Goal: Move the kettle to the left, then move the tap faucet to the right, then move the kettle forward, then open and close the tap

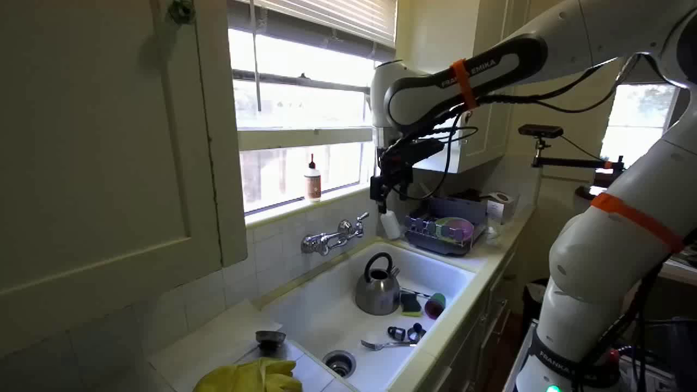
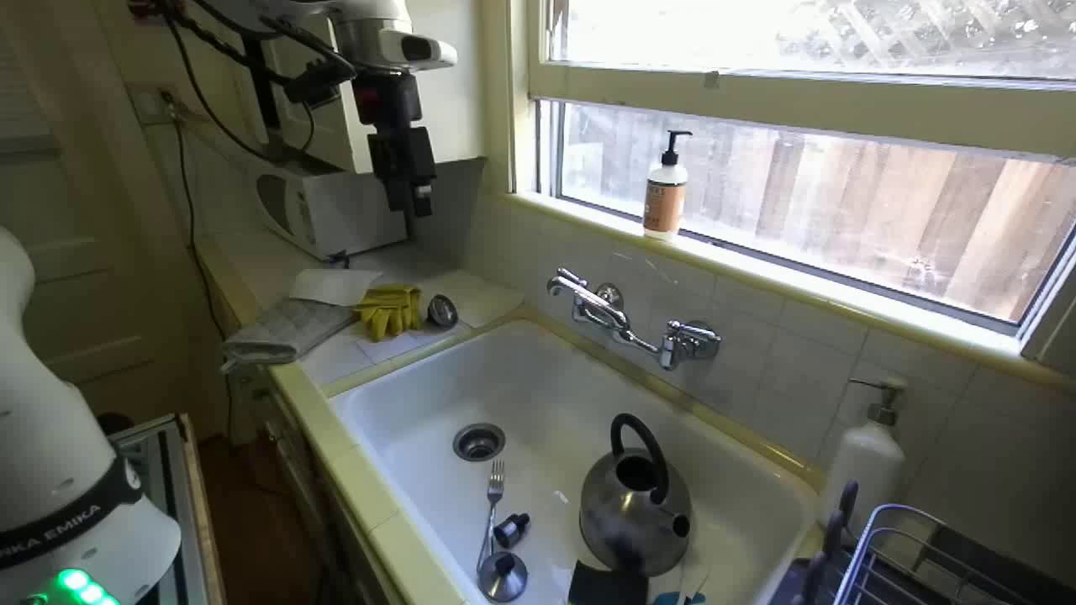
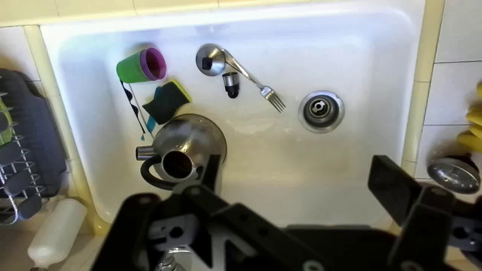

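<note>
The grey metal kettle [image 1: 377, 294] stands upright in the sink with its top opening uncovered and its dark handle arched up. From the wrist view, the kettle [image 3: 196, 131] sits at the left of the basin, spout towards the dish rack. Chrome and wall-mounted, the tap faucet [image 2: 618, 319] is above the sink's back edge; only a sliver of it shows beneath my gripper in the wrist view. My gripper [image 3: 295, 165] is open, jaws wide apart and nothing between them. One finger overlaps the kettle in that view, but the gripper [image 1: 384, 202] hangs well above it.
Beside the kettle lie a sponge [image 3: 167, 101] and nested cups [image 3: 141, 66]. A fork [image 3: 260, 84] and small metal pieces rest near the drain [image 3: 321, 111]. The dish rack [image 1: 441, 228], white bottle [image 2: 866, 458], yellow gloves [image 2: 389, 311] and windowsill soap bottle [image 2: 665, 200] surround the sink.
</note>
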`<state>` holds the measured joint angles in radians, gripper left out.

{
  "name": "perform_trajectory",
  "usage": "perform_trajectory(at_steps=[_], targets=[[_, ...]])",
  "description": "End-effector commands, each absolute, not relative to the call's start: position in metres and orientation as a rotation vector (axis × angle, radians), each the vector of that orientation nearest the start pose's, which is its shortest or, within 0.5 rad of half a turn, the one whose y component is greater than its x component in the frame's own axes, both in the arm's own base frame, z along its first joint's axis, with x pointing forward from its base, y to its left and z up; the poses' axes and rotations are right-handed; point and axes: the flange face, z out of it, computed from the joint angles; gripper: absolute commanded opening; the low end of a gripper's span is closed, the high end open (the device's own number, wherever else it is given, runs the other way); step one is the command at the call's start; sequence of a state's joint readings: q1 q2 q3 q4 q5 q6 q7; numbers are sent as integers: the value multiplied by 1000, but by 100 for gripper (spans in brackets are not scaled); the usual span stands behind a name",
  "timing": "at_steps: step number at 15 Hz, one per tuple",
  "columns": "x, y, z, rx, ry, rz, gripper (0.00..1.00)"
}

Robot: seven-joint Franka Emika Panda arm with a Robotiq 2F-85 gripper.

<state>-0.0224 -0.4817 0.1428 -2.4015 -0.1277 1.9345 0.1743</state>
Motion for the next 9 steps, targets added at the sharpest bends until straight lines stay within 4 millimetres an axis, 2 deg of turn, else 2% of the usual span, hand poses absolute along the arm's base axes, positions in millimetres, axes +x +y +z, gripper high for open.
perform_trajectory(at_steps=[1,6,9], targets=[[404,44,491,-3323,41,-56,100],[404,44,491,-3323,41,-56,100],[425,11,466,-3300,384,28,100]])
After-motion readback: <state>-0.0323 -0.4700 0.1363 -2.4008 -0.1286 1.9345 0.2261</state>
